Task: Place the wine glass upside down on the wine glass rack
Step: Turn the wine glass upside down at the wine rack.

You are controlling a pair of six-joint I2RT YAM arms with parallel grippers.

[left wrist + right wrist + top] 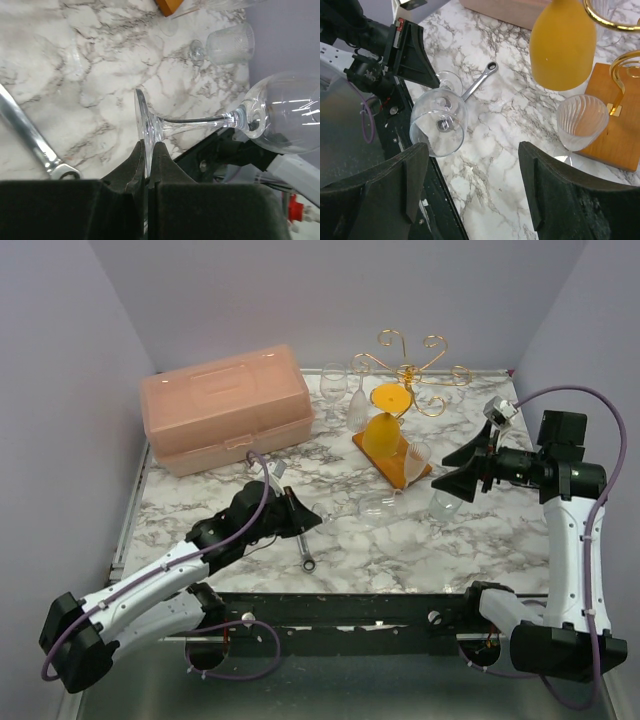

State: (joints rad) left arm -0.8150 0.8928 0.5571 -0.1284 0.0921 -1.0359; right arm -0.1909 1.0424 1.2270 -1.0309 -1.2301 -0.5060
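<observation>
Upright glasses (333, 380) block the right of the wine glass rack (408, 373).

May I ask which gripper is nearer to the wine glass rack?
Right. The right gripper sits just right of the wine glass rack; the left gripper lies well to its left.

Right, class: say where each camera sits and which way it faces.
Top external: above and behind, facing down on the table; left arm and right arm show.
Left wrist: looks along the left gripper, shut on the wine glass foot.
Right wrist: looks down past the open right gripper at the table.
Shared by both wrist views: wine glass and wrench.
</observation>
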